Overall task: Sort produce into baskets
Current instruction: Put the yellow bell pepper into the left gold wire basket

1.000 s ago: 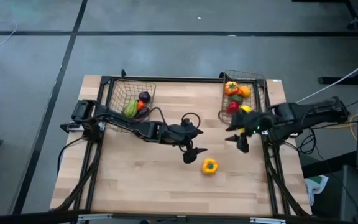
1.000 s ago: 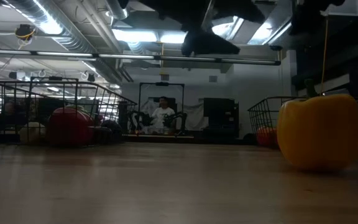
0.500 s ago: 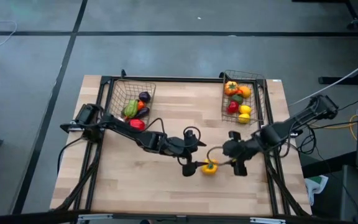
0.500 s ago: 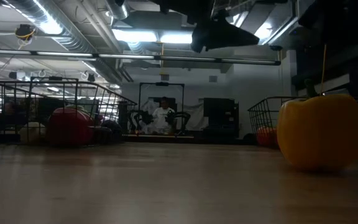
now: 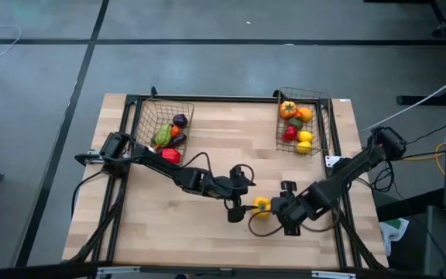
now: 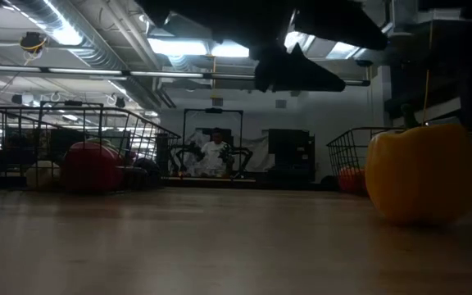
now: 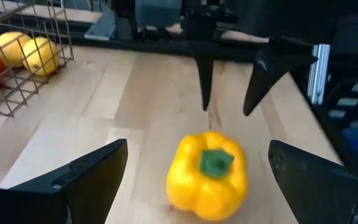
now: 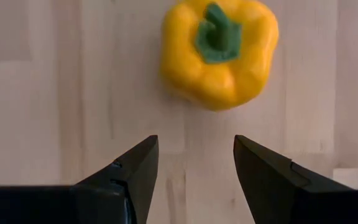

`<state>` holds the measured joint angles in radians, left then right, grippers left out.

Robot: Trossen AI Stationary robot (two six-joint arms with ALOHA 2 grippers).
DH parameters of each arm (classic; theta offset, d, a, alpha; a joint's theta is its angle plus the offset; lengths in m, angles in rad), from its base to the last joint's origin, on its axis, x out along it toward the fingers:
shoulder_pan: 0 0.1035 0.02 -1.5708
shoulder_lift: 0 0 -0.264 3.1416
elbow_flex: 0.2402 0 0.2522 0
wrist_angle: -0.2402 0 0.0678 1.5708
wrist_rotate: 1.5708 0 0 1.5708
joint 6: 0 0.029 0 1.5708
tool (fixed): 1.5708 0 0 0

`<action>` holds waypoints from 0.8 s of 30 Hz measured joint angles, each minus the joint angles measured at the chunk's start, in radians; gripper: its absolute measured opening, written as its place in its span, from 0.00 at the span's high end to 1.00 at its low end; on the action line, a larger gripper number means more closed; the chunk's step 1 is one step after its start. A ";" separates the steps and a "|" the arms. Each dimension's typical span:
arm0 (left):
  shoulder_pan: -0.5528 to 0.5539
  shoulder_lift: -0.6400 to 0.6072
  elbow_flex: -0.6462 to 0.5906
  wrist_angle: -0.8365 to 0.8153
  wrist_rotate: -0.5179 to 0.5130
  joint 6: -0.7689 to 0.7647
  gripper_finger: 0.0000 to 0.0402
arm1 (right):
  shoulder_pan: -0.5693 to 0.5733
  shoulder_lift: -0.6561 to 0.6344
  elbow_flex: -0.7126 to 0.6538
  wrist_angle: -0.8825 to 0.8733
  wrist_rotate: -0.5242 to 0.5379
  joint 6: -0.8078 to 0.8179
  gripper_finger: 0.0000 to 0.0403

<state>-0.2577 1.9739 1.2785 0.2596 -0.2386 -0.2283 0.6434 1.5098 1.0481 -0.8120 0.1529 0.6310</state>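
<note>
Yellow pepper (image 5: 262,204) sitting on counter (image 5: 207,147); my left tool (image 5: 235,208) at its nine o'clock gaping wide, my right tool (image 5: 279,208) at three o'clock half-open, both holding nothing.

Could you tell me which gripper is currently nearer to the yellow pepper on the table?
Right, narrowly. The right gripper sits open just beside the yellow pepper; the left gripper faces it from the opposite side, slightly apart.

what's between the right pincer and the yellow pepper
Nothing but bare wood. In the right wrist view the right pincer stands open just short of the yellow pepper, with only tabletop in the gap. The high view agrees.
</note>
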 joint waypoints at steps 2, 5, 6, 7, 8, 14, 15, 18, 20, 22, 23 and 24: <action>0.000 0.000 0.000 -0.024 0.000 0.021 0.04 | 0.001 0.032 0.000 0.000 0.019 0.033 0.48; 0.000 0.000 0.000 -0.065 0.000 0.026 0.04 | -0.001 0.081 0.000 0.003 0.031 0.056 0.48; 0.000 0.000 0.000 -0.080 0.000 0.026 0.04 | -0.002 0.095 0.000 0.005 0.037 0.059 0.48; 0.000 0.000 0.000 -0.094 0.000 0.026 0.04 | -0.002 0.109 0.000 0.007 0.046 0.065 0.48; 0.000 0.000 0.000 -0.107 0.000 0.026 0.04 | -0.002 0.121 0.000 0.008 0.062 0.070 0.48; 0.000 -0.001 0.000 -0.200 0.000 0.022 0.04 | -0.002 0.170 0.000 0.027 0.111 0.099 0.48; 0.000 -0.001 0.000 -0.211 0.000 0.022 0.04 | -0.002 0.177 0.000 0.040 0.116 0.099 0.48; 0.000 -0.001 0.000 -0.248 0.000 0.022 0.04 | -0.002 0.192 0.000 0.094 0.129 0.099 0.48; 0.000 -0.001 0.000 -0.264 0.000 0.023 0.04 | -0.002 0.204 0.000 0.125 0.151 0.097 0.48; -0.004 -0.002 0.000 -0.277 0.000 0.025 0.04 | -0.004 0.218 0.000 0.153 0.185 0.097 0.48; -0.004 -0.002 0.000 -0.284 0.000 0.025 0.04 | -0.007 0.224 0.000 0.165 0.202 0.095 0.48; -0.005 -0.002 0.000 -0.288 0.000 0.026 0.04 | -0.013 0.230 0.000 0.178 0.212 0.094 0.48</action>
<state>-0.2625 1.9720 1.2785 -0.0285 -0.2389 -0.2028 0.6306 1.7403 1.0481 -0.6340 0.3653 0.7253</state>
